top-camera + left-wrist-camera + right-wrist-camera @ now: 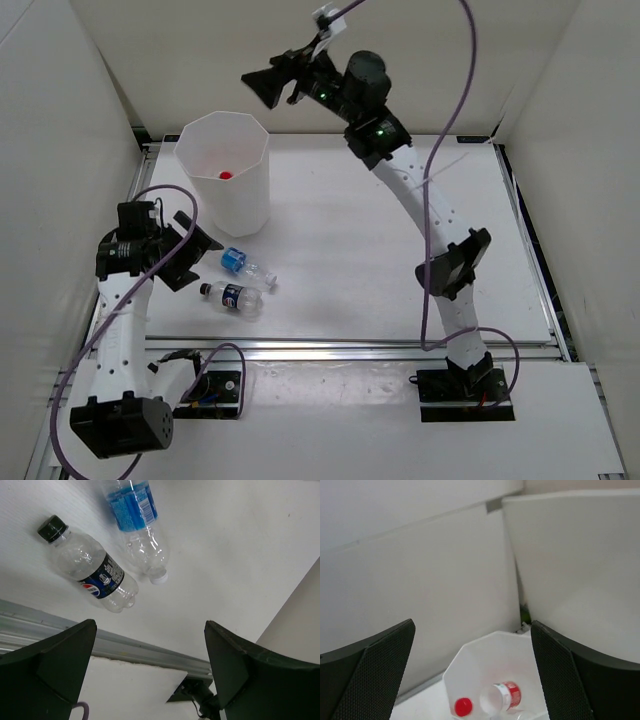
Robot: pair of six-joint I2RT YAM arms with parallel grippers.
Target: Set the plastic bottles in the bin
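Watching my right end effector [472,680] hang spread and empty above the bin [243,205], red-capped bottle [502,697] inside; my left end effector [150,672], also spread, hangs over the blue-labelled bottle [134,507] and black-capped bottle [90,570] on the surface [380,270].

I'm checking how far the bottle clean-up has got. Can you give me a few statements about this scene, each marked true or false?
1. Two bottles lie on the table. True: the blue-labelled bottle and the black-capped bottle.
2. The bin is empty. False: a red-capped bottle lies inside it.
3. The right pincer holds a bottle. False: it is open and holds nothing.
4. The left pincer is open. True.
5. The black-capped bottle stands upright. False: it lies on its side.
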